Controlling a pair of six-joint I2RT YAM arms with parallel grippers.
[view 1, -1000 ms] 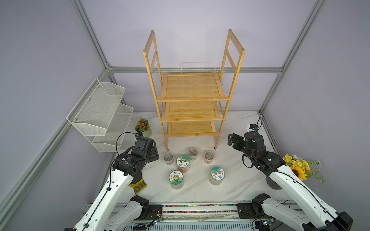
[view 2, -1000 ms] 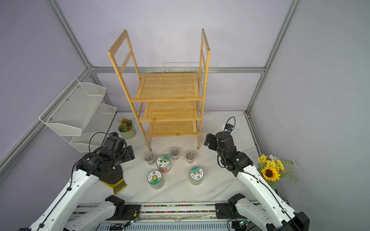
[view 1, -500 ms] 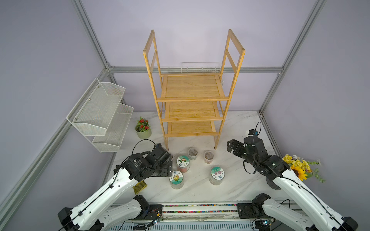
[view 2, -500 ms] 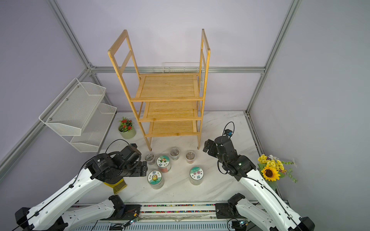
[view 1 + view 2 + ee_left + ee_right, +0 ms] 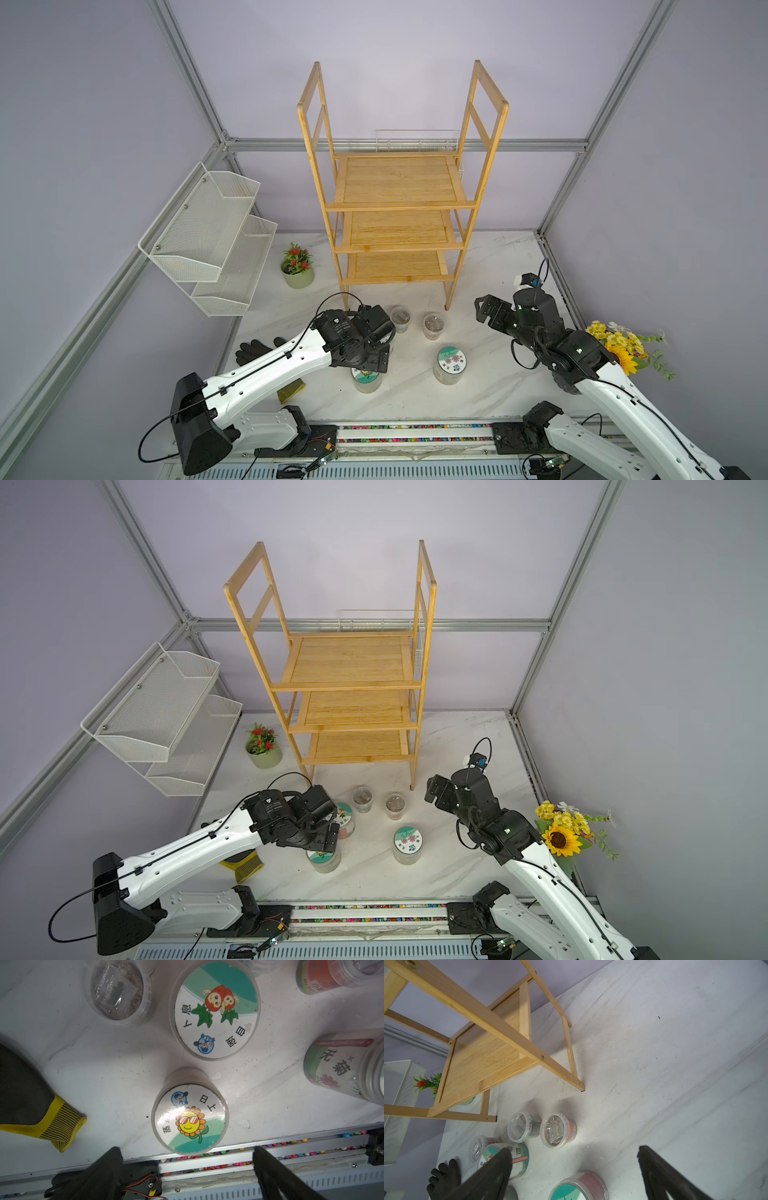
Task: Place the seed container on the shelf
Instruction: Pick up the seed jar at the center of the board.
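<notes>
Movement first: the left fingers have swung in over the sunflower-lidded seed container and spread wide, empty; it stands on the desk, in front of the bare shelf; right fingers hang released; grasp likely next.

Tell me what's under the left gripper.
A jar with a sunflower lid stands on the table below the open left gripper. In both top views the gripper covers part of that lid; its contents cannot be seen.
</notes>
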